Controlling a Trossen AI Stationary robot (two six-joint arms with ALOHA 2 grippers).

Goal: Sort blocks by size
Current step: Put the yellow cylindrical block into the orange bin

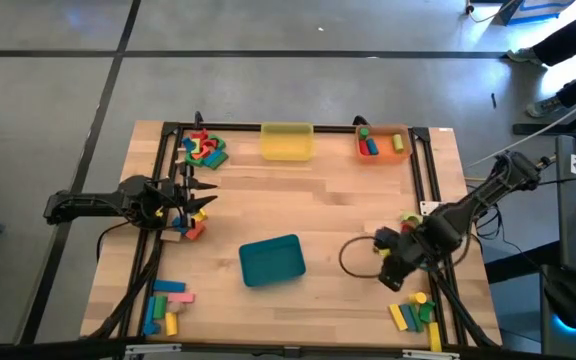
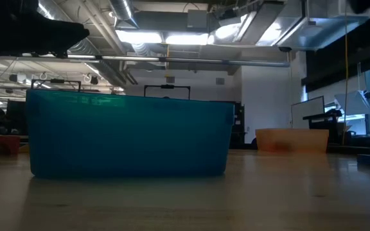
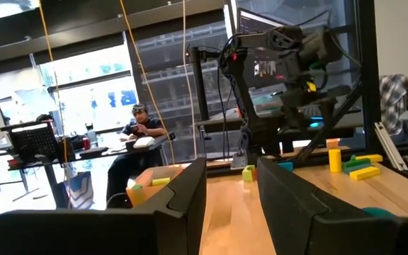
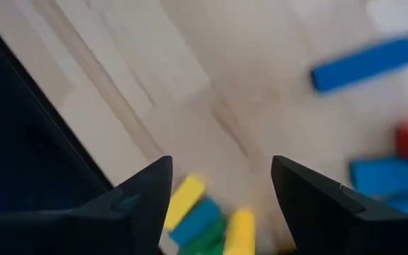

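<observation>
Blocks are scattered in groups around the table. At the far left corner a jumbled pile of red, green, yellow and blue pieces, some curved. A few short ones, green, blue, red and yellow, lie in the orange tray at the far right. Near the left edge a small red and blue cluster. At the near left, long bars in blue, green, pink and yellow. At the near right, yellow, green and blue bars lie together.
</observation>
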